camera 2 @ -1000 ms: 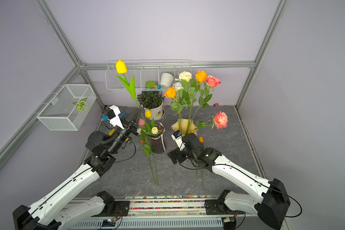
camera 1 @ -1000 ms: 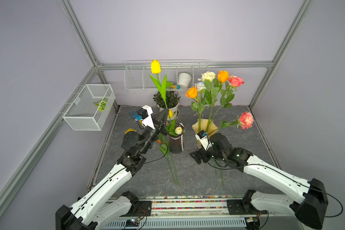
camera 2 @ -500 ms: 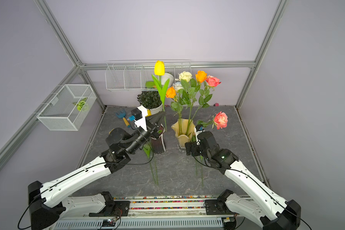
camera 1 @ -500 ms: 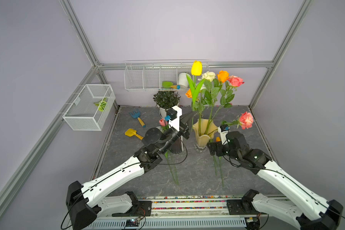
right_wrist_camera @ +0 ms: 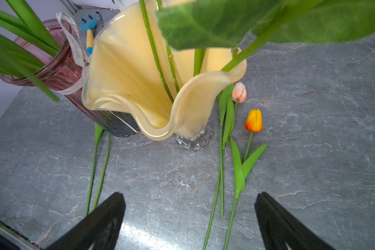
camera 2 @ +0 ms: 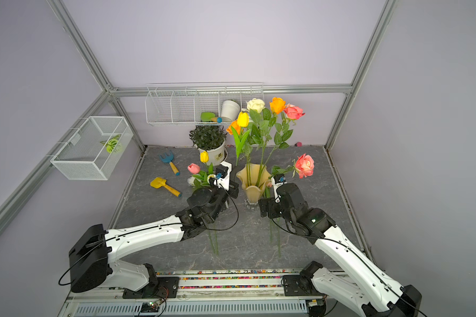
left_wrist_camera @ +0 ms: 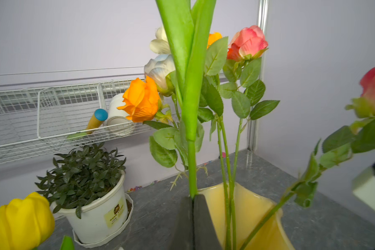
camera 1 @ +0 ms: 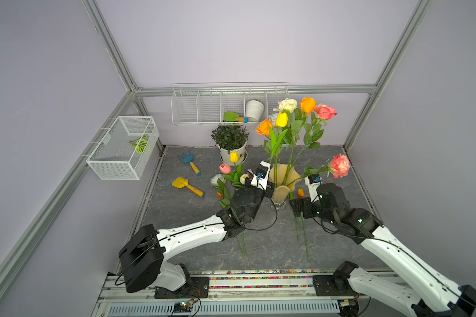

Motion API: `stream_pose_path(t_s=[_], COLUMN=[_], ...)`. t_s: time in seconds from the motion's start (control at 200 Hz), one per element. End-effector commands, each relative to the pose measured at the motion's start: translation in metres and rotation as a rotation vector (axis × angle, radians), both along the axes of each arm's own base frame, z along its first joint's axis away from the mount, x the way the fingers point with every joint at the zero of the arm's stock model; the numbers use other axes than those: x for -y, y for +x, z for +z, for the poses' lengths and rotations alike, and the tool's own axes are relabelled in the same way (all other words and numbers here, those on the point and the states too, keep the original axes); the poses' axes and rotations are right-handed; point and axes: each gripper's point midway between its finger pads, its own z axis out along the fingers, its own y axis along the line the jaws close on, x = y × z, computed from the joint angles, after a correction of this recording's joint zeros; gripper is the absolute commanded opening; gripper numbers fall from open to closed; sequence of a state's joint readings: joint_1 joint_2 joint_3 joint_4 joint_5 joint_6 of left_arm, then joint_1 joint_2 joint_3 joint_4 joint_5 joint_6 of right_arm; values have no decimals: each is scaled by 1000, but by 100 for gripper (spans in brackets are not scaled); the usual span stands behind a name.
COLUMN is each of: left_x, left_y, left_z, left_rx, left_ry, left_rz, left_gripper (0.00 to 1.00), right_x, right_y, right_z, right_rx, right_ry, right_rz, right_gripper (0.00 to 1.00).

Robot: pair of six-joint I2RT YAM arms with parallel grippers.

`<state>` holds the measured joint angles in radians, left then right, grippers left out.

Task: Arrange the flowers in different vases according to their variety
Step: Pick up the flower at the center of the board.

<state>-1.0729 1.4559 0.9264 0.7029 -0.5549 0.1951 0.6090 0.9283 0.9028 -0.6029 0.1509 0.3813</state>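
Pinching yellow tulip stem [left_wrist_camera: 192,164], left hand [left_wrist_camera: 192,207] closed; right hand [right_wrist_camera: 189,200] wide, empty.

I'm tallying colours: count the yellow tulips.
2. The held yellow tulip, stem in the left gripper, stands among the roses; the lower yellow tulip rises in front of the potted plant. Leaves could hide more.

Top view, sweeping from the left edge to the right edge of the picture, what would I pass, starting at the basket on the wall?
wire basket → yellow shovel → potted plant → pale yellow vase → leaning pink rose. The blue rake is left out because it overlaps the shovel.
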Motion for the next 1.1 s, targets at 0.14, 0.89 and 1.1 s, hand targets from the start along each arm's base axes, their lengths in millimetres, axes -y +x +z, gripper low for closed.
stream_pose_path(t_s=[0.14,0.89,1.1], left_x=[5,-1,-2], left_y=[-18,-89,-90], left_z=[27,34,38], left_rx=[72,-82,-81], left_ry=[14,-24,-44], left_rz=[-14,-431,-437], left_gripper=[0,0,0], right_x=[-17,-106,-105], right_y=[2,0,6], right_z=[40,201,197], right_rx=[91,341,338], right_ry=[97,350,339], right_rz=[82,551,525], right_gripper=[98,98,84])
